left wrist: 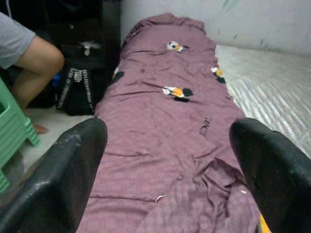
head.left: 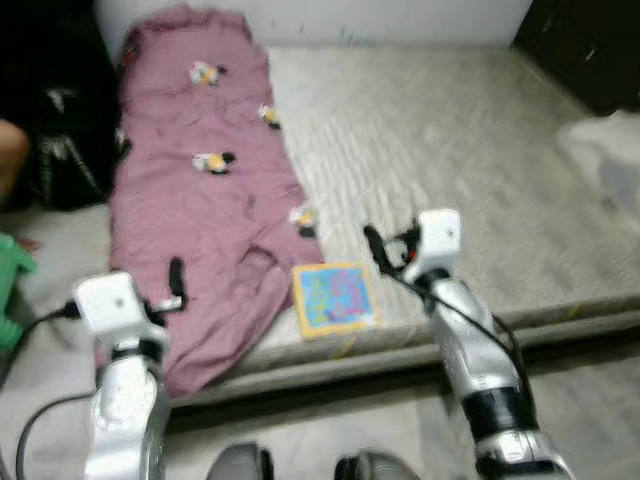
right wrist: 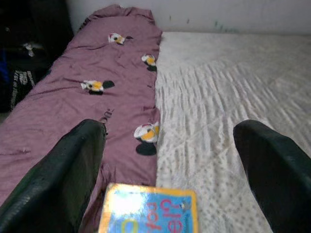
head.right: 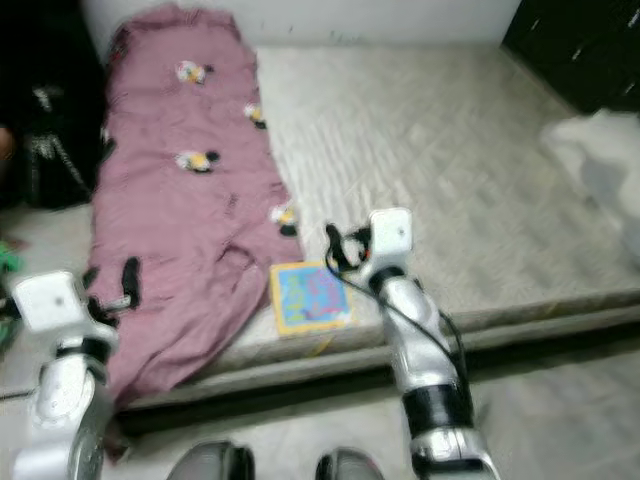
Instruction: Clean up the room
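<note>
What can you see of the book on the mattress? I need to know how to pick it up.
The book is thin and square, with a yellow border and a blue cover bearing colourful print. It lies flat and closed near the mattress's front edge, touching the purple blanket beside it. The right gripper hovers above and short of it, jaws open.

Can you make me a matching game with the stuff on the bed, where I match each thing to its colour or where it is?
Things:
1. blanket
2. book
3. mattress
4. stool

Clues:
A. green, on the floor at the robot's left
B. pale grey and quilted, mostly bare
C. purple-pink with little cartoon patches, spread along the bed's left side
D. bright blue with a yellow border, lying near the bed's front edge

Right pairs: 1-C, 2-D, 3-B, 4-A

The right end effector is open, hovering above and short of the book.
</note>
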Controlling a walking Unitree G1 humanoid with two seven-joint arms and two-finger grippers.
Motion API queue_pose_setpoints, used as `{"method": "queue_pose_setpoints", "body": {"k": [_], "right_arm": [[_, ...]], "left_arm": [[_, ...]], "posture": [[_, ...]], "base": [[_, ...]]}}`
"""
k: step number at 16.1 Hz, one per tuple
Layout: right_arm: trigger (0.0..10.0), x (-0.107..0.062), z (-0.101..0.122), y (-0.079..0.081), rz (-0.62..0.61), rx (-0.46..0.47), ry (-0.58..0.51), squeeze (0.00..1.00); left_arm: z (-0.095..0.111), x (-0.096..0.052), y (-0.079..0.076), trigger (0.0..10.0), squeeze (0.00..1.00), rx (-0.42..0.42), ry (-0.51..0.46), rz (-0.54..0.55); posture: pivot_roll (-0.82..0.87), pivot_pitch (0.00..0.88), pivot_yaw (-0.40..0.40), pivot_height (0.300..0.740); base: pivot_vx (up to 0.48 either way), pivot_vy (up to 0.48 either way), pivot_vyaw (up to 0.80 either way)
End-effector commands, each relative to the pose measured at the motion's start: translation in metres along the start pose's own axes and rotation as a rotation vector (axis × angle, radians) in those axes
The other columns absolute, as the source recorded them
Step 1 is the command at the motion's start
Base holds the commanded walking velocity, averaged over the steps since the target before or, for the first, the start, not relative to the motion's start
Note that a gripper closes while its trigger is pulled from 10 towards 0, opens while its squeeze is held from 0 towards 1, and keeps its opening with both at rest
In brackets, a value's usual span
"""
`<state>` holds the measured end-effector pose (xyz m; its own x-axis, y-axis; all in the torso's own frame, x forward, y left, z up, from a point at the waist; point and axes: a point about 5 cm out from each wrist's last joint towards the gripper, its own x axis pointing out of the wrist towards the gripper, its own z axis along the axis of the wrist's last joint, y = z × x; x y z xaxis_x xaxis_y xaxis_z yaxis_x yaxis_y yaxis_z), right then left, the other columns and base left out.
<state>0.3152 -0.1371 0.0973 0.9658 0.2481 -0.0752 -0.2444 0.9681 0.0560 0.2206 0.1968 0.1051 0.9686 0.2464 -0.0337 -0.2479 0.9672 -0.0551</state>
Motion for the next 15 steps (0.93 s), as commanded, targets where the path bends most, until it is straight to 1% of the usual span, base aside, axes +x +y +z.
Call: {"method": "queue_pose_setpoints", "body": {"k": [1, 5, 8, 11, 15], "right_arm": [[10.0, 0.0002, 0.0056, -0.0054, -0.015, -0.004, -0.018, 0.00], [10.0, 0.0005, 0.0052, -0.0047, -0.009, -0.009, -0.019, 0.00], [10.0, 0.0007, 0.0048, -0.0044, -0.006, -0.011, -0.016, 0.00], [10.0, 0.0025, 0.0065, -0.0031, 0.000, -0.017, -0.020, 0.00], [10.0, 0.0026, 0.0066, -0.0032, -0.002, -0.020, -0.020, 0.00]], "left_arm": [[0.0028, -0.0010, -0.0010, 10.0, 0.00, 0.022, -0.015, -0.003], [0.0009, -0.0007, -0.0030, 10.0, 0.00, 0.014, 0.001, -0.036], [0.0015, -0.0017, -0.0041, 10.0, 0.00, 0.002, -0.003, -0.052], [0.0031, 0.0000, -0.0036, 10.0, 0.00, 0.010, -0.008, -0.035], [0.0044, 0.0010, -0.0042, 10.0, 0.00, 0.011, -0.013, -0.039]], "posture": [[0.03, 0.077, -0.055, 0.740], [0.03, 0.072, -0.056, 0.740], [0.03, 0.071, -0.058, 0.740], [0.02, 0.096, -0.058, 0.740], [0.02, 0.092, -0.057, 0.740]], "base": [[0.000, 0.000, 0.00], [0.000, 0.000, 0.00], [0.000, 0.000, -0.60], [0.000, 0.000, 0.00], [0.000, 0.000, 0.00]]}}
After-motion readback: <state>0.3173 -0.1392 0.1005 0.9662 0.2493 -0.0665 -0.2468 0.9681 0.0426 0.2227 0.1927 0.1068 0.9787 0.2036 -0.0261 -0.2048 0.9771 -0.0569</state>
